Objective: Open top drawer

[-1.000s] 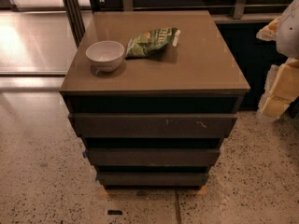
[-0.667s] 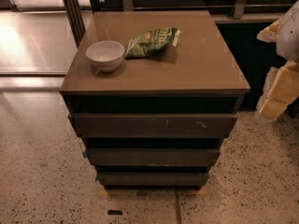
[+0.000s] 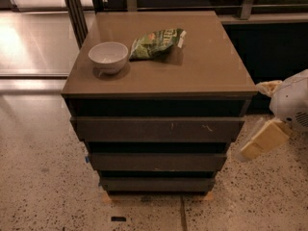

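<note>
The hand hangs low at the right edge of the view, just beside the bench's front right corner and touching nothing; it is wide open, and it shows no hold on anything. The top drawer, the widest dark front with pale scratches, sits closed under the bench top. Above, a white bowl stands beside a green snack bag.

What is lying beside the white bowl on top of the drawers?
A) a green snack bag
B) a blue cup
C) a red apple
A: a green snack bag lies beside the white bowl on the cabinet top; the gripper is open, off to the right of the top drawer, not touching it.
</note>
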Robot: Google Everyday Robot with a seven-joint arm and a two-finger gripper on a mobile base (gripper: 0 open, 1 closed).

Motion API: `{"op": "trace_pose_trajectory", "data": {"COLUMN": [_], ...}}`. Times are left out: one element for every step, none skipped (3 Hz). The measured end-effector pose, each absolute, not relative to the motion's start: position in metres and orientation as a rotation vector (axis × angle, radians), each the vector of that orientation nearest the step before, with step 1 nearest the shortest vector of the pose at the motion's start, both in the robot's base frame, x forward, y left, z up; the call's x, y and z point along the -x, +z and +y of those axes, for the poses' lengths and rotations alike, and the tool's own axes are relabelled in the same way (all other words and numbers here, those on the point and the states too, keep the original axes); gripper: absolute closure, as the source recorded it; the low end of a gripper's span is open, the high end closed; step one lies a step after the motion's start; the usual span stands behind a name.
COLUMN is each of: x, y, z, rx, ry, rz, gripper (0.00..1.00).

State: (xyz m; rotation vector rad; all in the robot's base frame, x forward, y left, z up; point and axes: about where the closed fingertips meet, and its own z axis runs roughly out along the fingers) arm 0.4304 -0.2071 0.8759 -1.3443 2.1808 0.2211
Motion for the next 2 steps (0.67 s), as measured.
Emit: {"op": "trace_pose_trajectory", "data": {"x": [-0.4494,-0.4501], "y": [0.8757,0.8783], "z": [-0.1982,-0.1968], "rx": [1.209,1.207], "ry": [0.288,0.286], "rz": [2.122,2.118], "gripper": [0.14,0.37]}}
